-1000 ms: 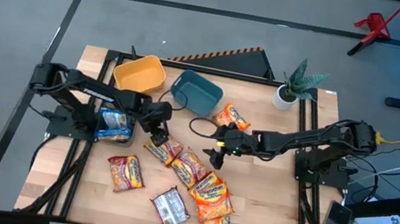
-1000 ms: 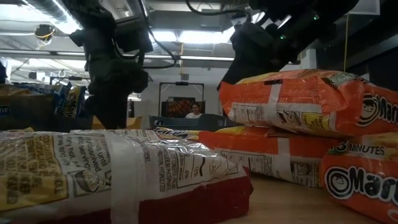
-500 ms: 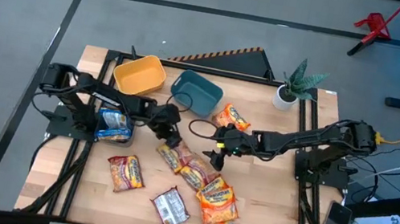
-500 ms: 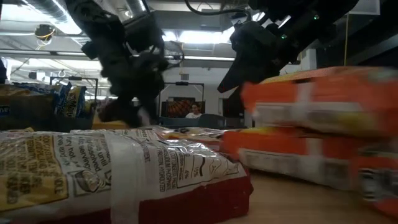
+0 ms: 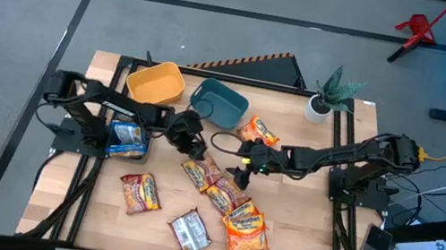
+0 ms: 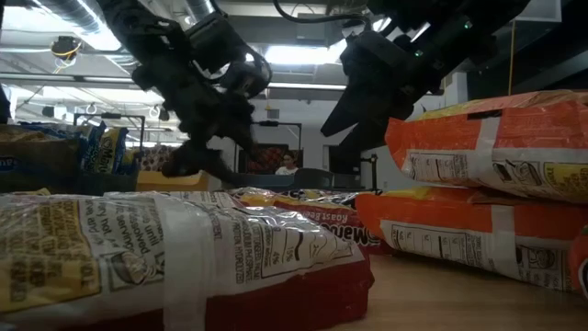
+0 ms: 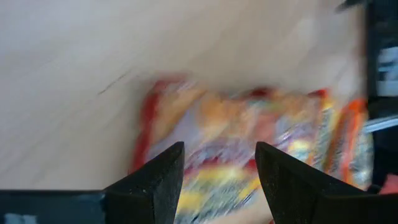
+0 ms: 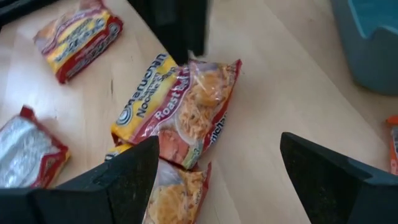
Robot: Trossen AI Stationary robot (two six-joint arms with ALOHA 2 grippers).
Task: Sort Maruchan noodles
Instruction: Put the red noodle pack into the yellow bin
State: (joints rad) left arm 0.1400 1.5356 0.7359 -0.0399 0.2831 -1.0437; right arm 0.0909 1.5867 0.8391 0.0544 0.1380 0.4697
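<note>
High view, yellow bin (image 5: pixel 155 83), teal bin (image 5: pixel 218 102), both hold nothing

Overhead, table-level and 2 wrist cameras — all share the noodle packets (image 5: pixel 228 203).

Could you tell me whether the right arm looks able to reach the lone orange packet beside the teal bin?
Probably yes: the orange packet lies apart from the others, close to the open right pincer, with nothing between them.

Two dark, jointed robot arms, each built of slim black segments and bulkier housings, carry black cables along their lengths. The left pincer (image 5: pixel 190 144) and right pincer (image 5: pixel 233 171) end in two broad, matte black, wedge-shaped fingers (image 7: pixel 153 184).
</note>
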